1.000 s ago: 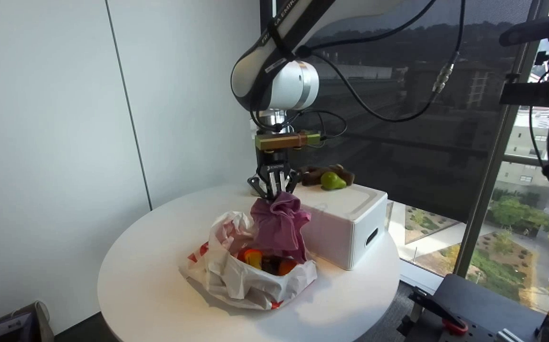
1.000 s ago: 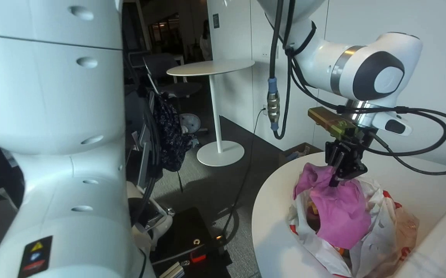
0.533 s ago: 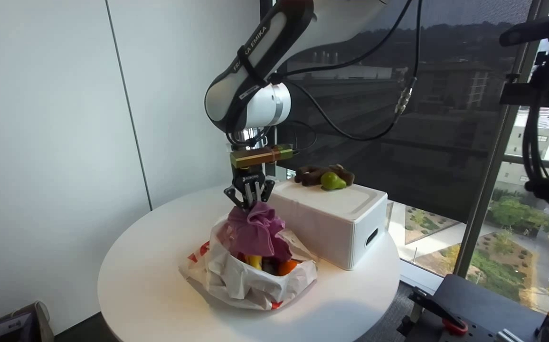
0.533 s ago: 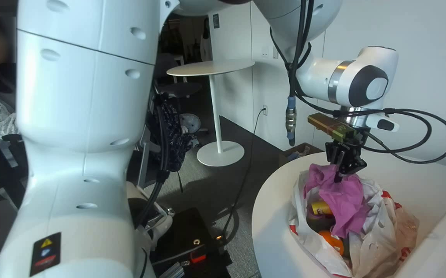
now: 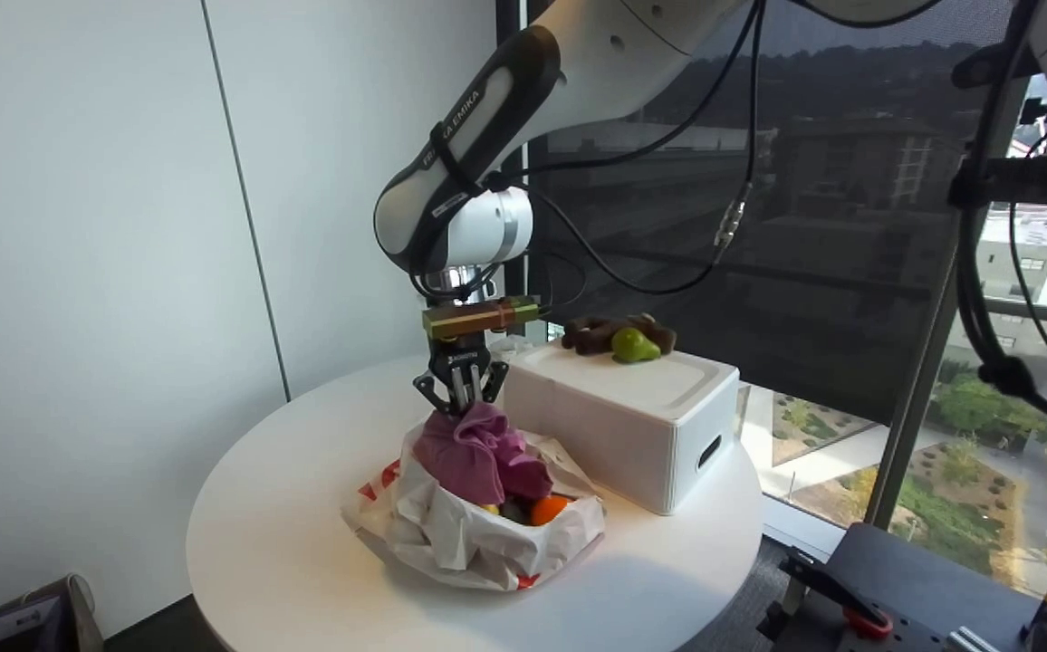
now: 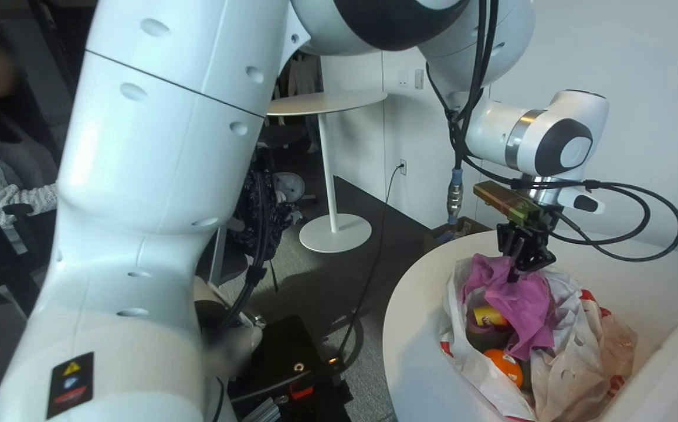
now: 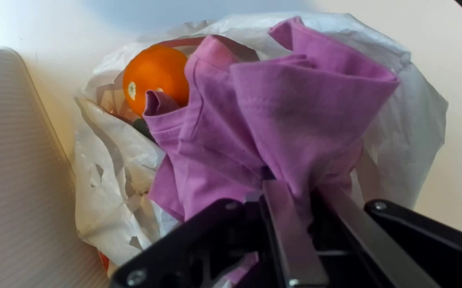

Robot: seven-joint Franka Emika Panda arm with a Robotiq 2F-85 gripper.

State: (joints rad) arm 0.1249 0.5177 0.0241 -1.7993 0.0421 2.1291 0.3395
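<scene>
Gripper [image 5: 464,409] tips are pinched on the purple cloth [image 5: 476,457], which is draped below them over the bag's [image 5: 478,543] open mouth, inside the tabletop's [image 5: 283,507] rounded edge.

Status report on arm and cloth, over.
Pincer clamped on purple cloth, hanging over mouth of white plastic bag. Orange inside. White box beside bag, might crowd sideways moves.

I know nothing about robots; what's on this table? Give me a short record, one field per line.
Gripper: closed on a purple cloth
Cloth position: over the open mouth of a crumpled white bag
Seen inside bag: round orange thing, something yellow
Beside bag: white box
On box: green pear-shaped thing, brown object
Surface: round white table
</scene>
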